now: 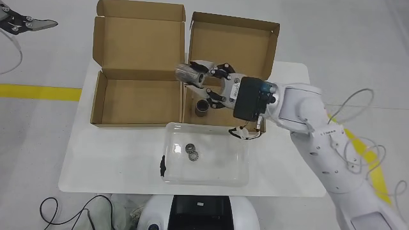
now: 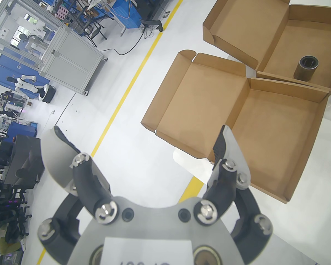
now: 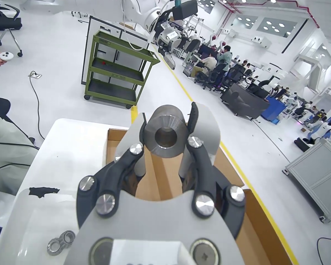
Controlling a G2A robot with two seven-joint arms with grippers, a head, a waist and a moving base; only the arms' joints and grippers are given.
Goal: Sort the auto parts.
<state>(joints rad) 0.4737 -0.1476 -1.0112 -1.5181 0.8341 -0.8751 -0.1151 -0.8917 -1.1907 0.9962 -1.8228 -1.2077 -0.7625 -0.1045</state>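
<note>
Steel cylinder [image 3: 165, 139] clamped in right gripper [image 3: 168, 117] | left gripper [image 2: 140, 130] apart | dark bushing [image 2: 306, 68] upright in box [image 2: 292, 42]

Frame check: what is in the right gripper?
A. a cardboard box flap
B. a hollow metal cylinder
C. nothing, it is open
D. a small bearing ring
B: the right gripper is shut on a hollow metal cylinder, and the two bearing rings lie in the clear tray.
</note>
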